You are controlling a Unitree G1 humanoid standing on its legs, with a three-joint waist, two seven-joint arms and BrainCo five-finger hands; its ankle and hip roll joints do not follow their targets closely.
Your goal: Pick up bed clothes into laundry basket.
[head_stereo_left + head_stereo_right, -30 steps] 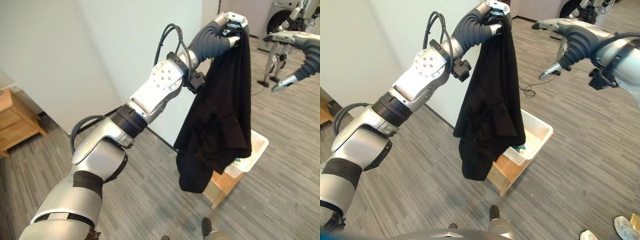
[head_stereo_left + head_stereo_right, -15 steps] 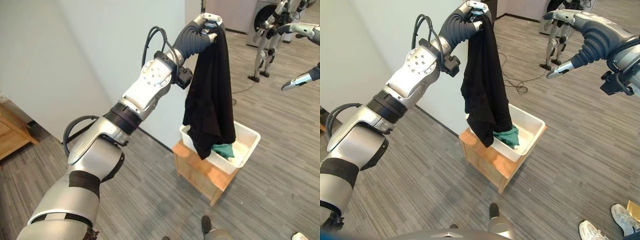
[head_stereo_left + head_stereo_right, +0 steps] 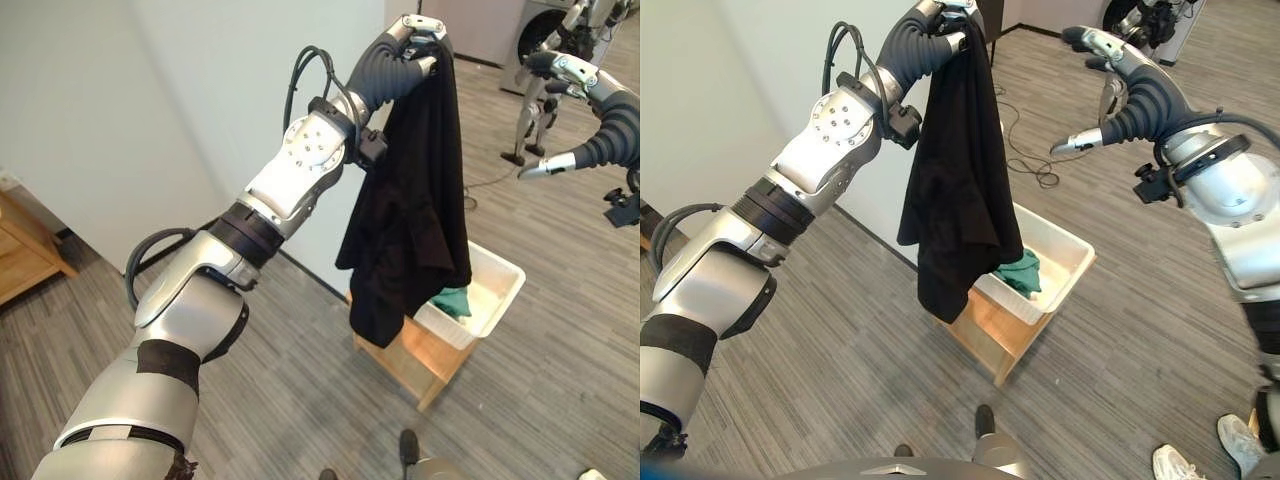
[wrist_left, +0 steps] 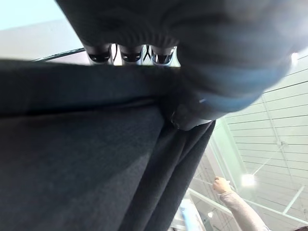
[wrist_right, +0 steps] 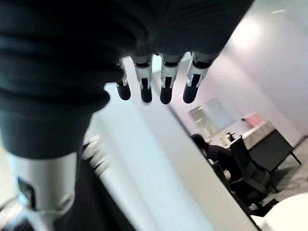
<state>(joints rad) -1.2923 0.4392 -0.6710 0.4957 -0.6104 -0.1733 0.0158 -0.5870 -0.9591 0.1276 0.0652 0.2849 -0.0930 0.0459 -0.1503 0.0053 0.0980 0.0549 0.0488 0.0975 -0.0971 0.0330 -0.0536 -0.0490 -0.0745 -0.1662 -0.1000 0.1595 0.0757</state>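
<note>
My left hand [image 3: 418, 32] is raised high and shut on the top of a black garment [image 3: 410, 220]. Its fingers [image 4: 127, 53] curl over the dark cloth [image 4: 72, 159] in the left wrist view. The garment hangs long, and its lower end dangles in front of the near-left side of a white laundry basket [image 3: 1072, 262]. A green cloth [image 3: 1022, 272] lies inside the basket. My right hand [image 3: 1095, 48] is held up to the right of the garment, apart from it. Its fingers [image 5: 161, 82] are straight and hold nothing.
The basket rests on a low wooden stand [image 3: 422, 360] on grey plank flooring. A white wall [image 3: 150, 120] rises behind my left arm, with wooden furniture [image 3: 25, 255] at the far left. Another robot [image 3: 535, 95] stands at the back. A person's shoes [image 3: 1200, 458] are at lower right.
The garment still hangs in front of the near-left side of the basket. My right hand has stayed about where it was.
</note>
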